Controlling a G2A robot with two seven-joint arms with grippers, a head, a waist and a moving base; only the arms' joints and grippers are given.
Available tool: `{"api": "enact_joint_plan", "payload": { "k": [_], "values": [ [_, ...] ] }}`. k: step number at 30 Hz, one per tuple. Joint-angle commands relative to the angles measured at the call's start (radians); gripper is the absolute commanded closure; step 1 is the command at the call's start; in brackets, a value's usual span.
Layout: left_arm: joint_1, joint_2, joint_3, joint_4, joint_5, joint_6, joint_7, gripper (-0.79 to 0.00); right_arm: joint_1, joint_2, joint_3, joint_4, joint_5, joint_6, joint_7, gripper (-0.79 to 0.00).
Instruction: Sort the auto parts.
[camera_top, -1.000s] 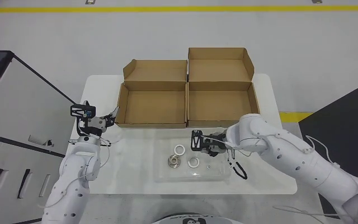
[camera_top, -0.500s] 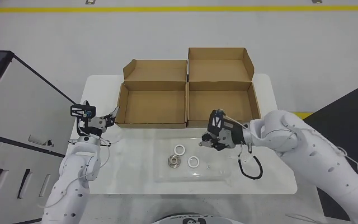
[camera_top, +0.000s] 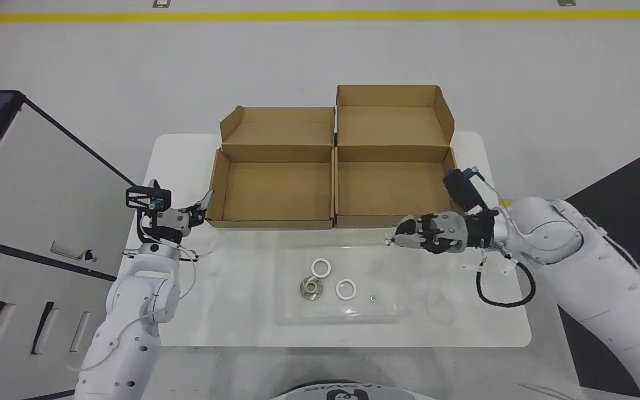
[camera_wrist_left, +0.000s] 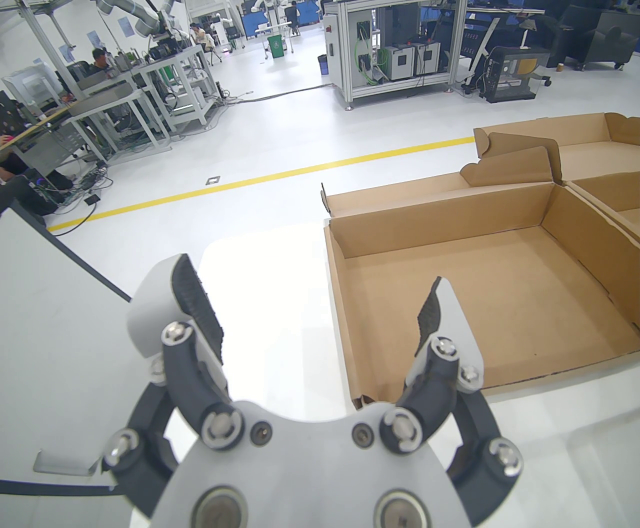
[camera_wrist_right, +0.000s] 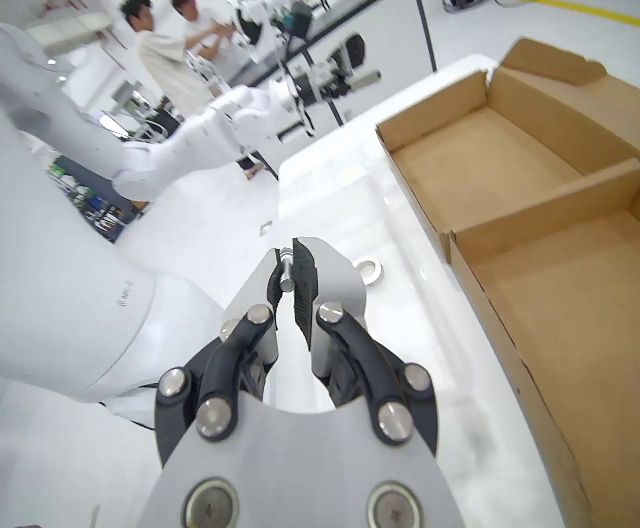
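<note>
We've got the right gripper nearly closed, pads pinching a small metal bolt above the table, just in front of the right cardboard box. Our left gripper hangs wide open, holding nothing, beside the left cardboard box.

Upright box walls fence off half the table.

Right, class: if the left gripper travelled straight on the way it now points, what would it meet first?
Probably the near side wall of the left cardboard box. The open left gripper points at it across a strip of table, though depth is unclear.
</note>
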Motion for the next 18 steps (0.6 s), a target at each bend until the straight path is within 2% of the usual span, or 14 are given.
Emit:
{"api": "enact_joint_plan", "payload": {
  "k": [1,12,18],
  "values": [
    [0.0,0.0,0.0,0.0,0.0,0.0,0.0,-0.785,0.006,0.002,-0.013,-0.016,0.099,-0.002,0.002,0.0],
    [0.0,0.0,0.0,0.0,0.0,0.0,0.0,-0.785,0.109,0.011,-0.107,-0.067,0.363,-0.002,0.002,0.0],
    [0.0,0.0,0.0,0.0,0.0,0.0,0.0,-0.785,0.171,-0.005,-0.16,-0.081,0.415,-0.002,0.002,0.0]
  ]
}}
